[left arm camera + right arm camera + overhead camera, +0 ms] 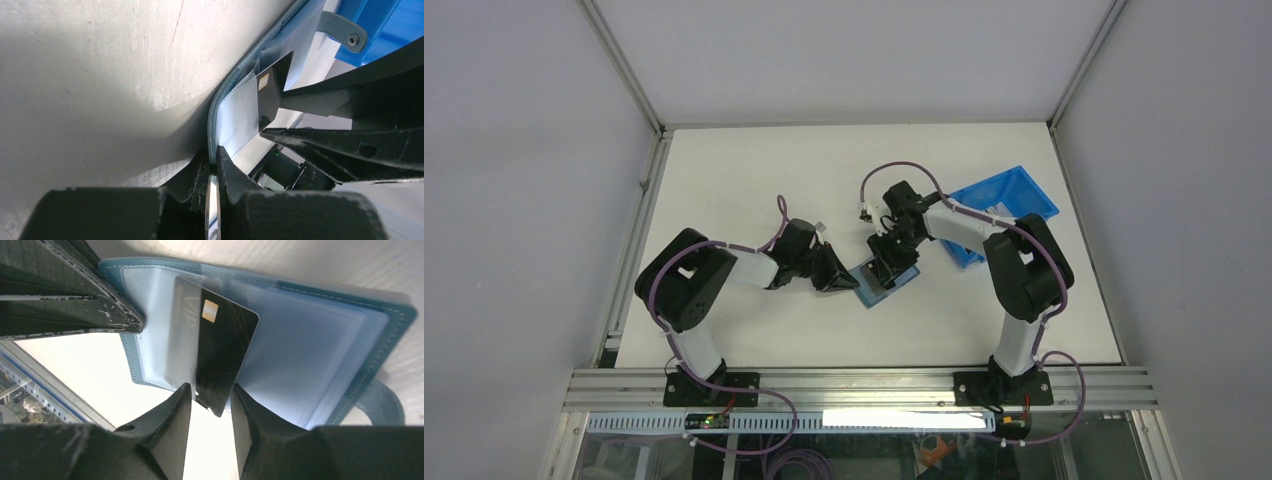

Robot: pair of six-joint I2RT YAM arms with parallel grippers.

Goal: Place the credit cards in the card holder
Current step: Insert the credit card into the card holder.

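Credit cards are thin, stiff and slick, and the one we can see, a dark credit card (227,350) with a gold chip, weighs next to nothing. We judge it is best held by one short end, with the free end leading into a pocket. It sits tilted over the open card holder (320,340), which lies on the table (754,170) between the two arms. Its left strip looks greyed and reads VIP; we cannot tell whether that part is under a clear pocket sheet.

The right gripper (210,390) has its jaws narrowly apart around the card's lower corner. Both fingers (167,425) seem to touch its edges, but we cannot tell whether that is a real grip. The left gripper (214,161) has its jaws pressed together on the holder's teal rim, pinning it.

The holder looks soft and floppy and its clear sleeves flimsy, so we expect it to buckle or skid unless it is held at that stitched edge. A snap tab (385,402) sticks out at one side. A blue bin (1004,205) stands beyond the right arm. No other cards show.
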